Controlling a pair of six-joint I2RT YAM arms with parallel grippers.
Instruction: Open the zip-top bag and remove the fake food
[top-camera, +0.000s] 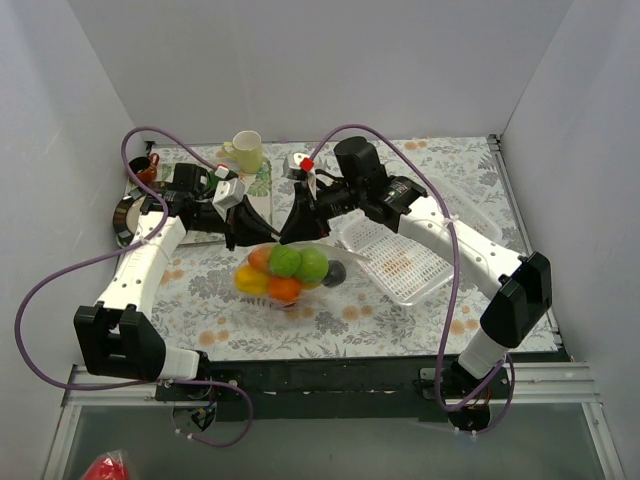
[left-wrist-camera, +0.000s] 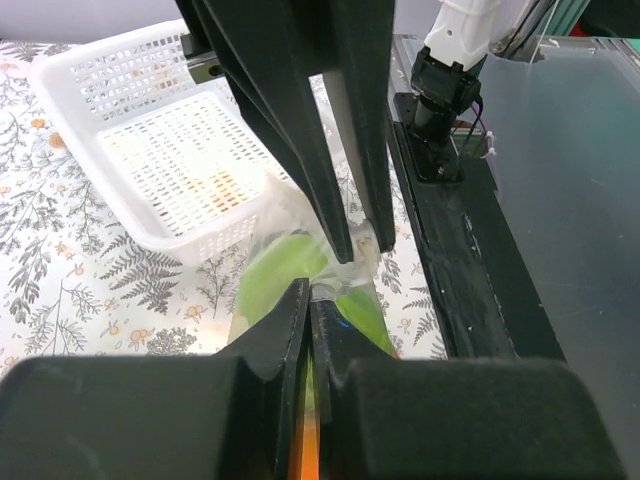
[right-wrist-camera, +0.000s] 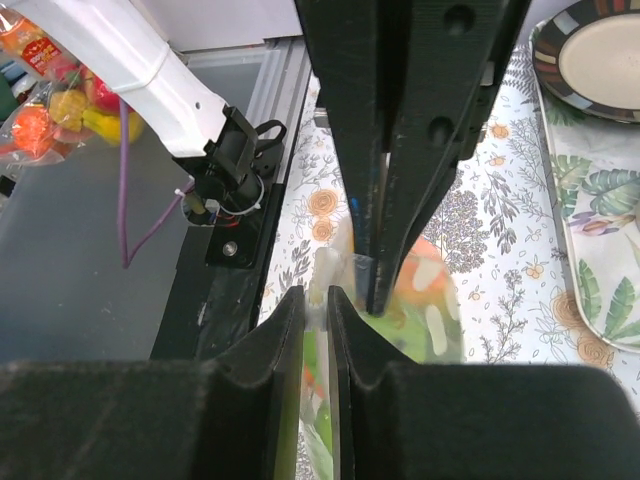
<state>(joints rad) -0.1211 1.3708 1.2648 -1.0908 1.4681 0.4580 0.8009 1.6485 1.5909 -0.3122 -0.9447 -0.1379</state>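
Observation:
The zip-top bag (top-camera: 322, 262) hangs above mid-table, held up by its top edge, full of fake food (top-camera: 297, 263): green, orange, yellow and one dark piece. My left gripper (top-camera: 243, 239) is shut on the bag's top edge from the left. My right gripper (top-camera: 291, 235) is shut on the same edge just to the right. In the left wrist view my left gripper (left-wrist-camera: 309, 292) pinches clear plastic over green fruit (left-wrist-camera: 272, 275), with the right gripper's fingers (left-wrist-camera: 352, 235) close above. In the right wrist view my right gripper (right-wrist-camera: 316, 297) pinches a fold of the bag (right-wrist-camera: 432, 305).
A white slotted basket (top-camera: 400, 262) stands right of the bag, also in the left wrist view (left-wrist-camera: 160, 160). A cream mug (top-camera: 247, 150) stands at the back. A dark plate (top-camera: 124, 216) and a tray (right-wrist-camera: 600, 250) lie at the back left.

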